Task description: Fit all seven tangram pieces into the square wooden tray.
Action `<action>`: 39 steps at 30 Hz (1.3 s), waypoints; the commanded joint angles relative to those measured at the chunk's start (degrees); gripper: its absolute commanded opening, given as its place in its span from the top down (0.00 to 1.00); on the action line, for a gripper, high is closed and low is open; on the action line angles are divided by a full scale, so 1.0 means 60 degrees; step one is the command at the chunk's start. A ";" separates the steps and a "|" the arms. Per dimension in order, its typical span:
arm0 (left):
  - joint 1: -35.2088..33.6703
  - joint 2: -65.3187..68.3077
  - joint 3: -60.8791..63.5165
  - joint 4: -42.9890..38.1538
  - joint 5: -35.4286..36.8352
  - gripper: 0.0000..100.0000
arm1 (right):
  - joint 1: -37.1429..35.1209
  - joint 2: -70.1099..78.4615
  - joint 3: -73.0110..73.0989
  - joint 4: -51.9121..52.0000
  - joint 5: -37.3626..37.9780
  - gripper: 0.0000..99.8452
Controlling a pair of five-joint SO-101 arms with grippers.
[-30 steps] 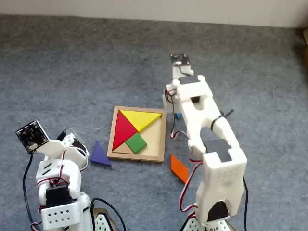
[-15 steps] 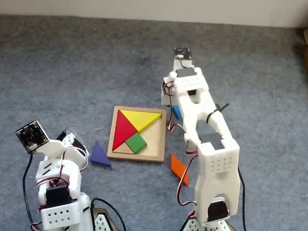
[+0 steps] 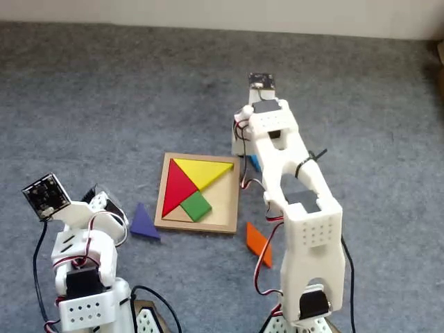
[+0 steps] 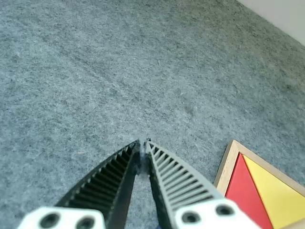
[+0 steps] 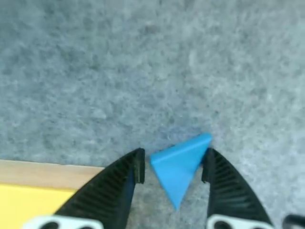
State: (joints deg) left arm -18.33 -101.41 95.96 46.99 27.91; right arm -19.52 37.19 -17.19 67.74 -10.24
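Note:
The square wooden tray [image 3: 231,198] holds a yellow triangle [image 3: 202,171], a red triangle [image 3: 177,189] and a green square [image 3: 196,205]. Just off its far right corner lies a small blue triangle [image 3: 255,164], partly under the right arm [image 3: 288,163]. In the right wrist view the blue triangle [image 5: 180,162] sits on the carpet between the fingers of my open right gripper [image 5: 174,164], one finger close on each side. My left gripper [image 4: 143,143] is shut and empty, low over the carpet near the tray's corner [image 4: 228,162]. A purple triangle [image 3: 143,223] lies left of the tray.
An orange parallelogram [image 3: 258,243] lies on the carpet off the tray's near right corner, beside the right arm's base. The left arm [image 3: 83,250] is folded at the near left. Grey carpet stretches open beyond the tray.
The right arm has moved only slightly, with its gripper down around the blue triangle. The left arm and the pieces have not moved.

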 commanded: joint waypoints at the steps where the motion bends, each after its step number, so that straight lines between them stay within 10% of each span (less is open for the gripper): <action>1: -0.0125 -0.0462 0.0198 -0.0147 -0.0103 0.95 | 0.0227 0.0139 -0.0315 0.0125 -0.0103 0.80; 24: -0.0125 -0.0462 0.0198 -0.0147 -0.0103 0.95 | 0.0198 -0.2220 -0.0242 0.0989 0.0777 0.99; 39: -0.0125 -0.0462 0.0198 -0.0147 -0.0103 0.95 | -0.2615 -0.3861 0.2278 0.1429 0.0615 0.99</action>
State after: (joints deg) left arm -18.33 -101.41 95.96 46.99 27.91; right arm -31.74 18.11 -4.18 77.23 -6.29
